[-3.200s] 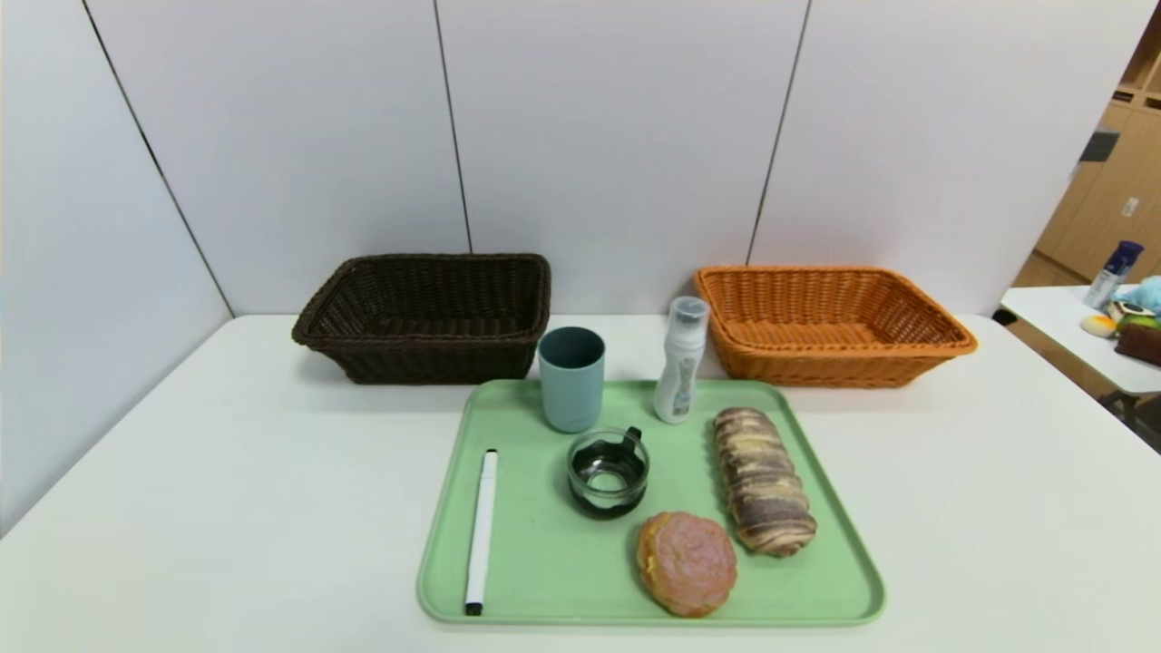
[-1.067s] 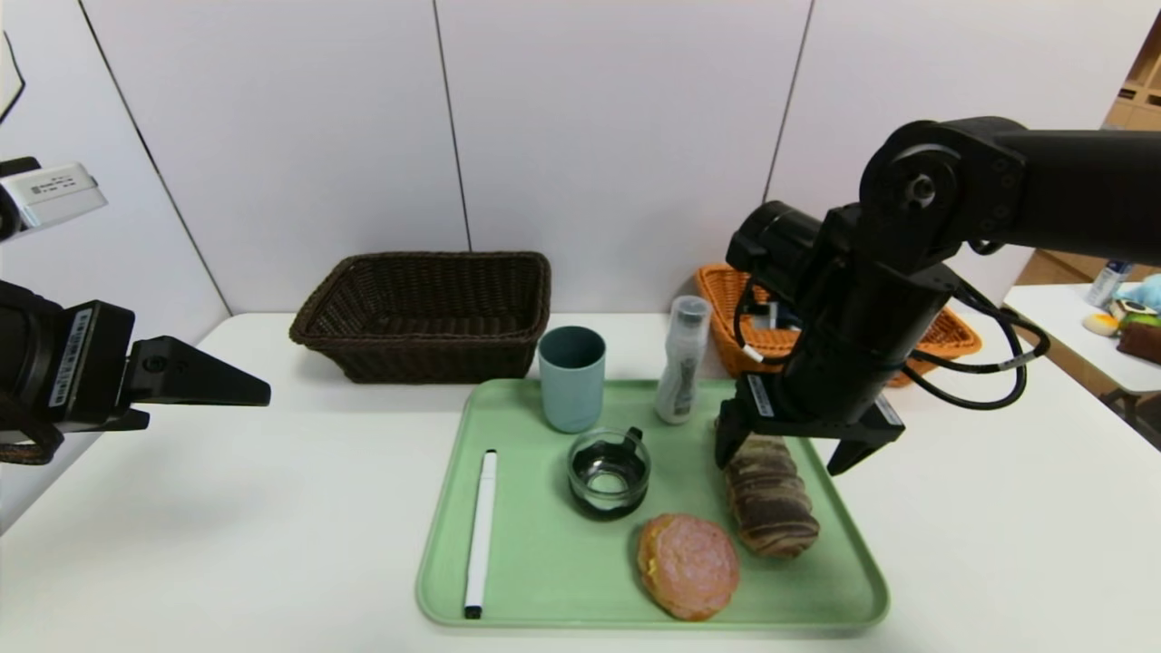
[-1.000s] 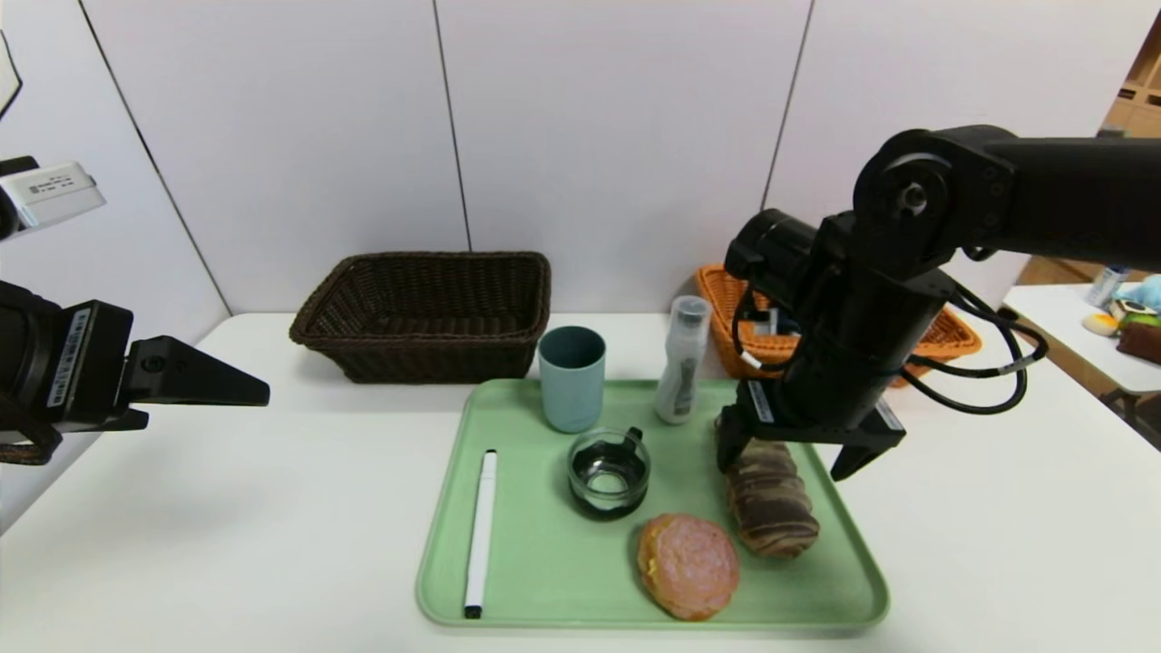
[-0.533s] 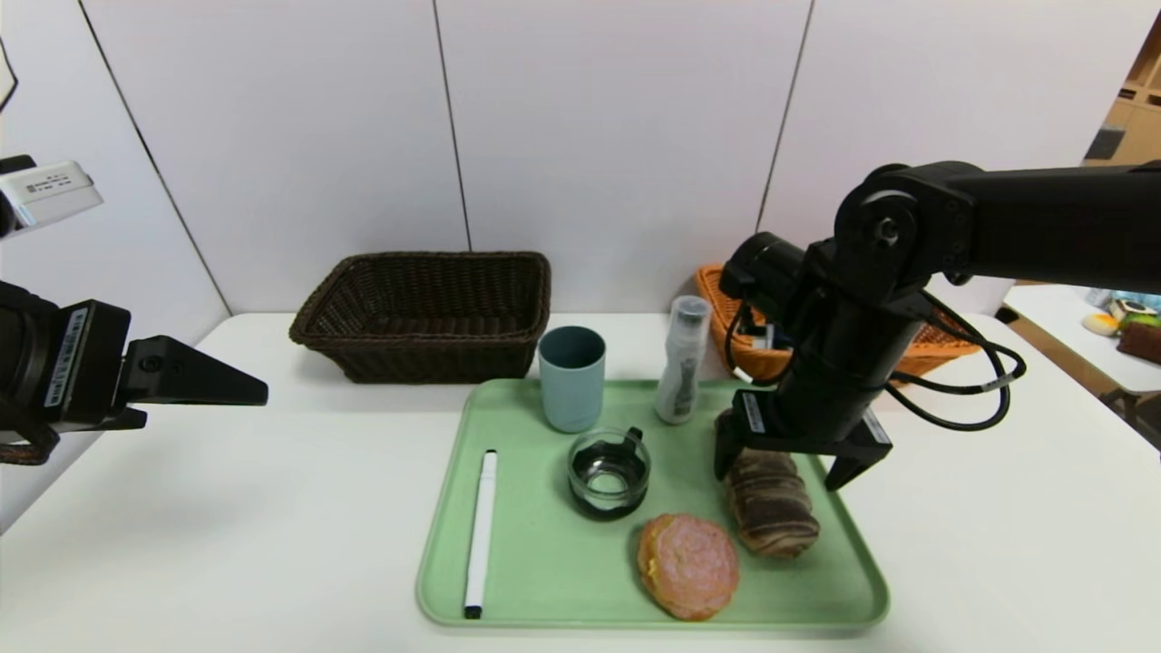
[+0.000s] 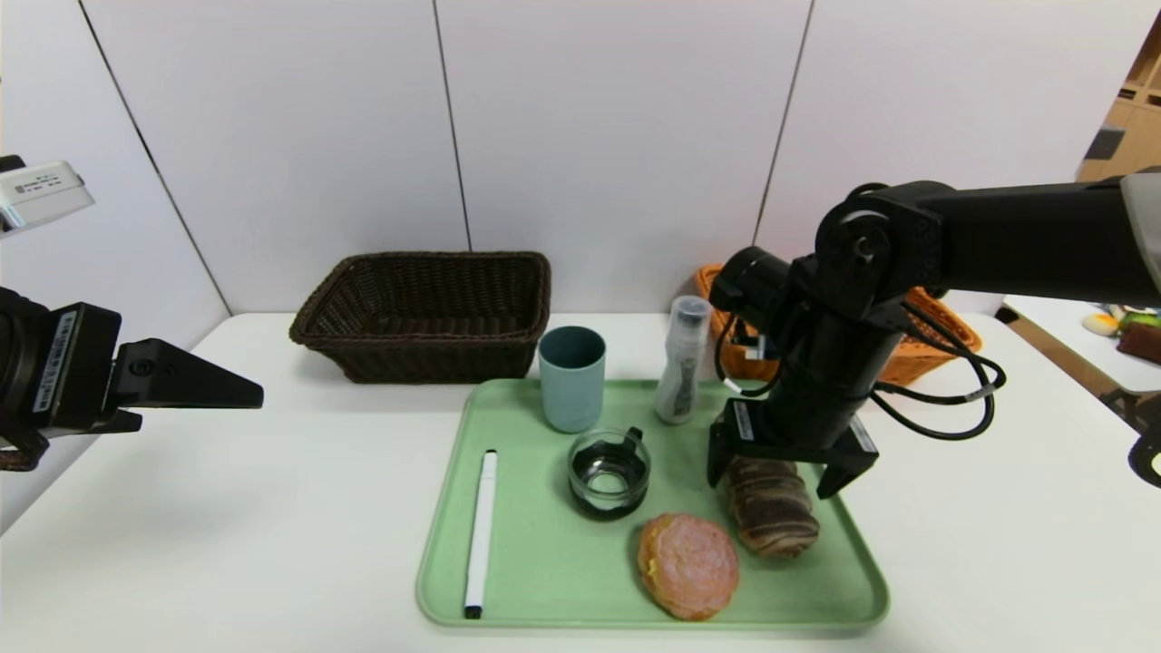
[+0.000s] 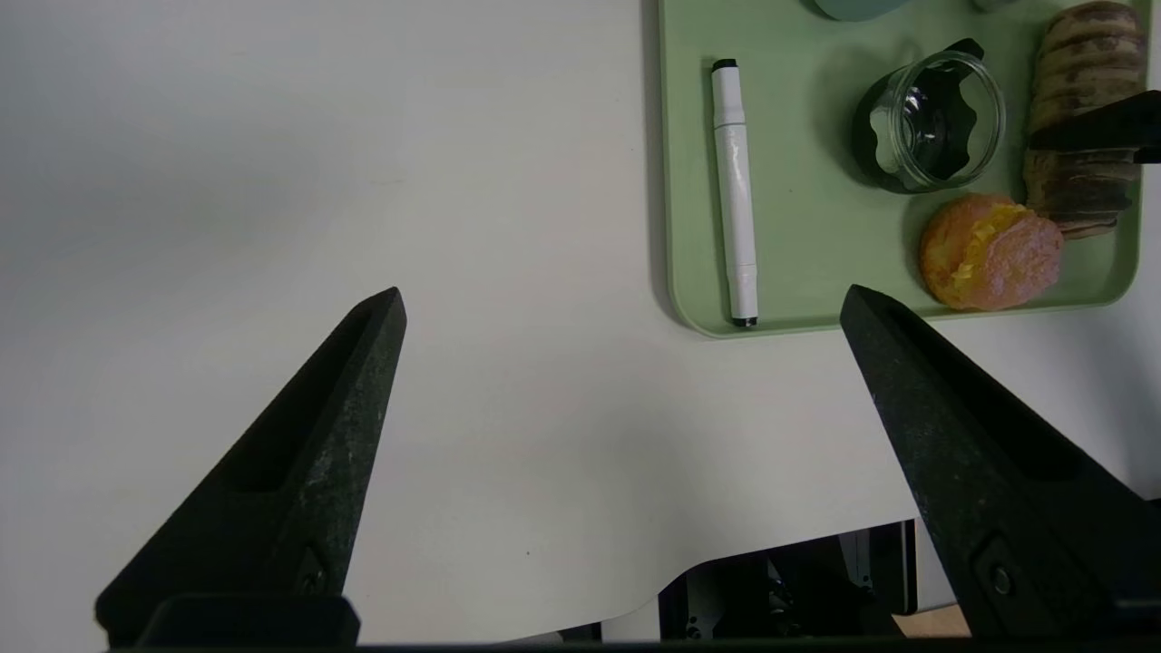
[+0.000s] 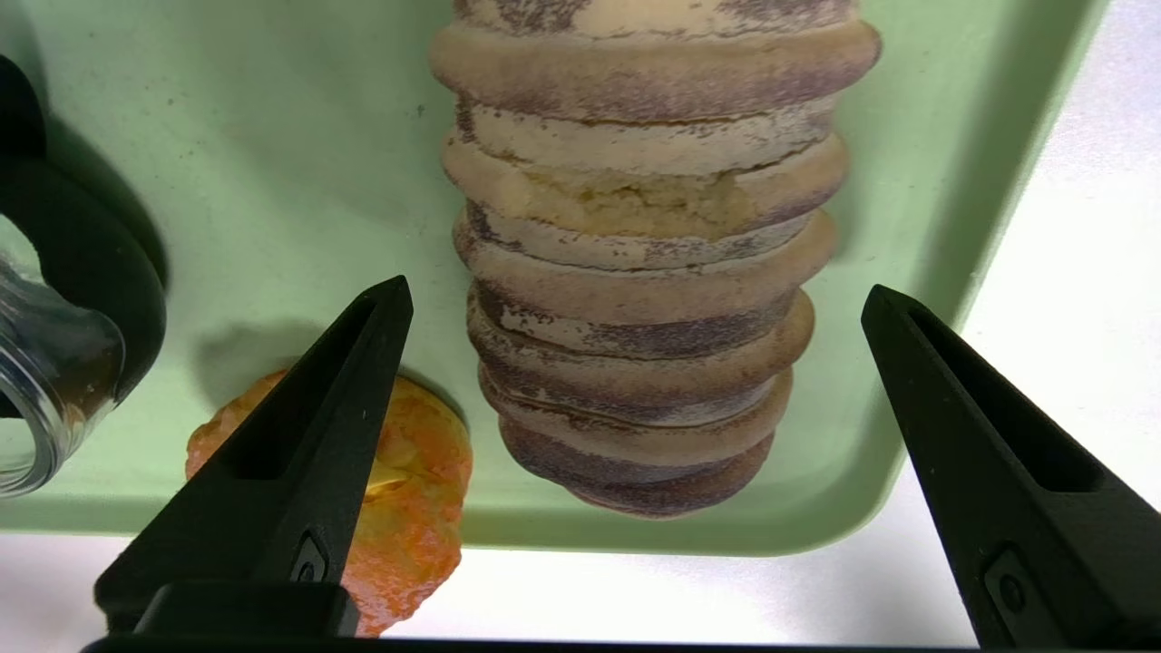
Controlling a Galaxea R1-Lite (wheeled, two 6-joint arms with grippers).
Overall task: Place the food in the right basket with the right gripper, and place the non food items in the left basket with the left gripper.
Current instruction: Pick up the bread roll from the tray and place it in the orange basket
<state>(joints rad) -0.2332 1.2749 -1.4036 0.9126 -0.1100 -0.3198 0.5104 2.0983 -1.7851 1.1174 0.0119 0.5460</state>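
Observation:
A green tray [image 5: 544, 580] holds a white marker [image 5: 480, 531], a teal cup [image 5: 571, 378], a glass jar [image 5: 609, 472], a white bottle [image 5: 681, 361], a round pink bun [image 5: 687, 563] and a long striped brown bread [image 5: 771, 512]. My right gripper [image 5: 778, 476] is open, low over the bread's far half, one finger on each side of it, not touching. In the right wrist view the bread [image 7: 635, 272] lies between the fingers [image 7: 336, 399]. My left gripper [image 5: 209, 392] is open and empty, raised over the table's left side. In the left wrist view the tray [image 6: 816, 263] is off to one side.
A dark brown basket [image 5: 426, 313] stands at the back left of the white table [image 5: 227, 508]. An orange basket [image 5: 934, 340] stands at the back right, mostly hidden behind my right arm. A second table with clutter [image 5: 1125, 326] is at the far right.
My right arm has come in and lowered over the striped bread, sinking a little further in the last second. The left gripper has risen and come into view. Nothing on the tray has shifted.

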